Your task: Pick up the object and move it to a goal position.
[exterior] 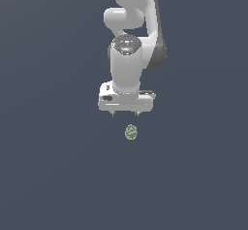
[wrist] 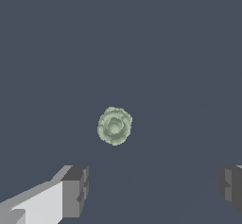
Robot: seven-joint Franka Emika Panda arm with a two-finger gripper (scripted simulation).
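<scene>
The object point(exterior: 131, 132) is a small pale green, mottled, lumpy egg-shaped thing lying on the dark grey floor. It also shows in the wrist view point(wrist: 115, 125), seen from above. My white gripper point(exterior: 125, 114) hangs above it, a little toward the exterior view's left, and does not touch it. The jaws stand wide apart and hold nothing. In the wrist view the gripper point(wrist: 153, 190) shows two dark fingertips point(wrist: 75, 190) set far apart, with the object beyond the gap between them.
A plain dark grey floor point(exterior: 53, 175) fills both views. The white arm point(exterior: 128, 54) rises behind the gripper. No goal marker shows.
</scene>
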